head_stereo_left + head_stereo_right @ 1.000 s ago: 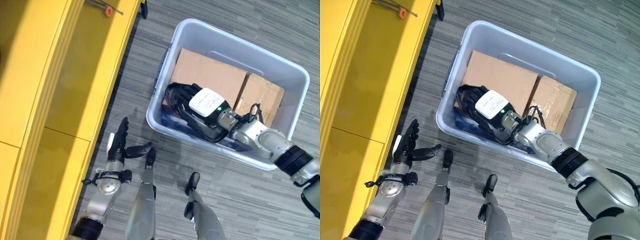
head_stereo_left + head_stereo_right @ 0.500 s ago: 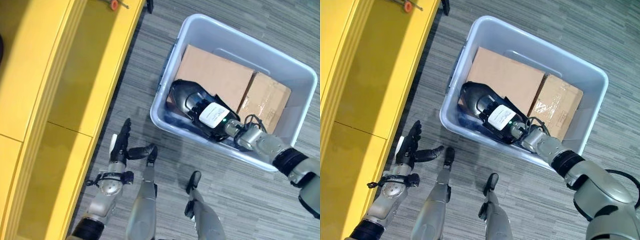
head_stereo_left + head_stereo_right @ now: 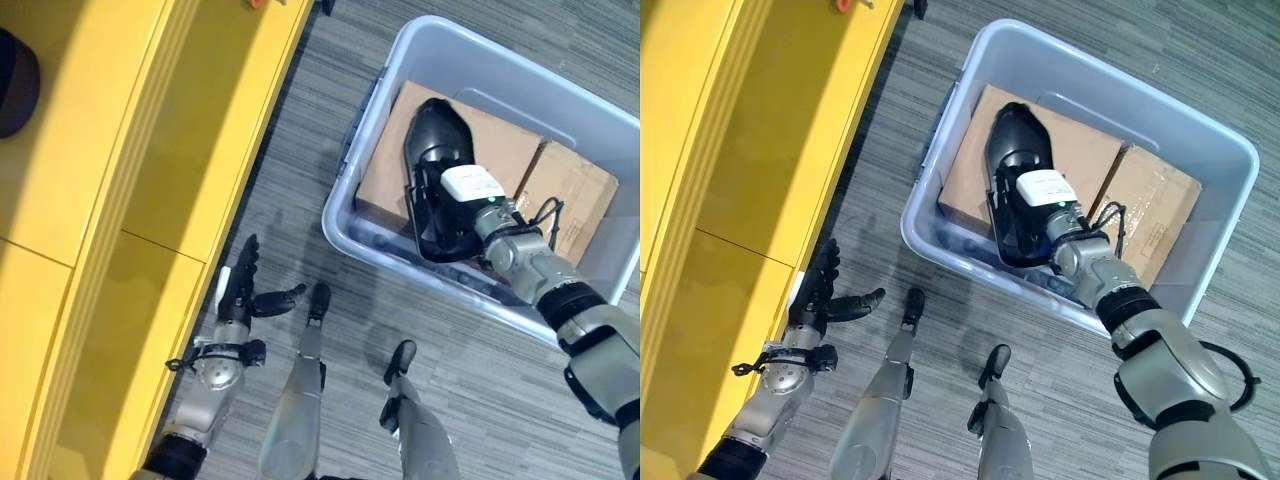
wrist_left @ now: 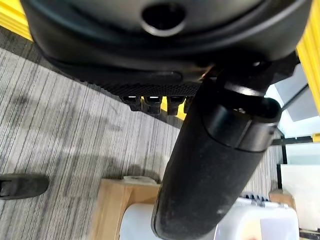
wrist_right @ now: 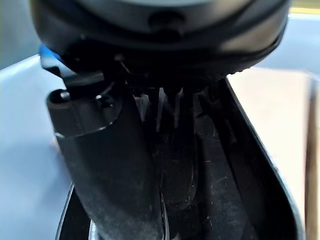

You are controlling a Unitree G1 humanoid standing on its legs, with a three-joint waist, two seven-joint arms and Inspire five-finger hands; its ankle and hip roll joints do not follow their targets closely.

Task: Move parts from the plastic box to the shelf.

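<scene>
While your left hand (image 3: 238, 296) hangs low by the yellow shelf (image 3: 150, 150), its fingers are straight and spread with the thumb held out to the side, holding nothing above the grey striped floor (image 3: 300, 200). Your left wrist view shows the same: fingers (image 4: 150, 102) extended in a row, thumb apart, carpet beyond them.

Farther out, your right hand (image 3: 1035, 205) is inside the pale blue plastic box (image 3: 970, 60), which sits on the floor just beside the shelf's edge. That hand is open inside a black moulded part (image 3: 1017, 150): your right wrist view shows the thumb (image 5: 107, 165) and the straight fingers both inside the part's glossy walls. The part is long, rounded at its far end, and tilted up, with that end lying over the larger of two cardboard boxes. The bigger cardboard box (image 3: 975, 160) fills the box's shelf-side half; the smaller cardboard box (image 3: 1155, 215) lies touching it on the side away from the shelf.

On the shelf's far end you can see a small orange object (image 3: 844, 4) at the frame edge, and a dark rounded object (image 3: 15, 65) rests on the upper surface.
</scene>
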